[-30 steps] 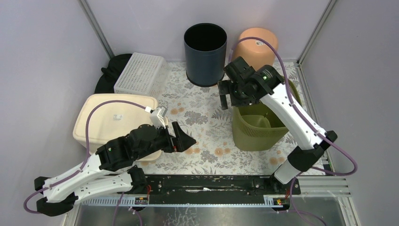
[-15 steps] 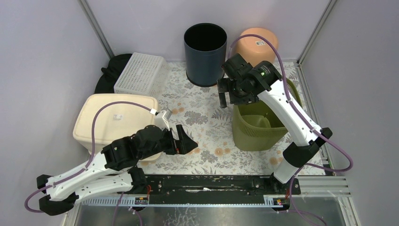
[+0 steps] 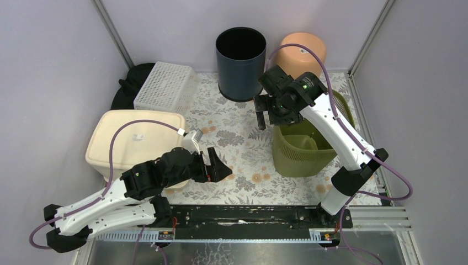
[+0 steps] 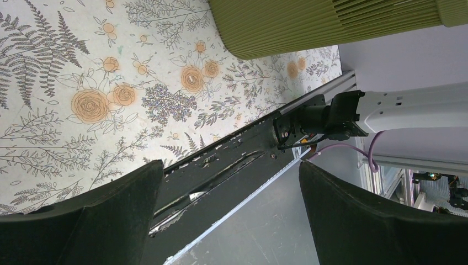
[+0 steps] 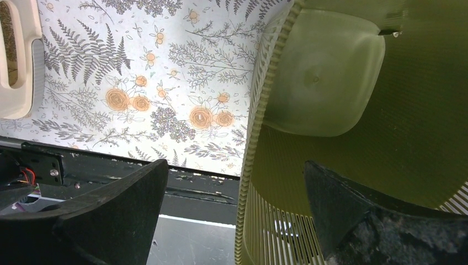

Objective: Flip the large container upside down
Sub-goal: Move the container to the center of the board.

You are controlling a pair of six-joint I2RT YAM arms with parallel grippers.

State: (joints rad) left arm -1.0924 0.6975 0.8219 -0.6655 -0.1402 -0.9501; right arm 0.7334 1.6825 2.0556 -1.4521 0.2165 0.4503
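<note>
1 grn bin (image 3: pixel 298 160), 1 navy bin (image 3: pixel 240 77)

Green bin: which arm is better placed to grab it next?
The right arm. Its open jaws straddle the rim of the green bin, one outside, one over the inside, ready to close. The jaws of the left arm, also open, hover over the flowered mat, well apart from the bin.

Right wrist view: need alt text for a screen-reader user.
Right gripper, jaws open, poised over the rim of an upright, empty olive-green ribbed bin, one finger outside and one over its interior. A floral table cover and a cream container's edge lie left.
</note>
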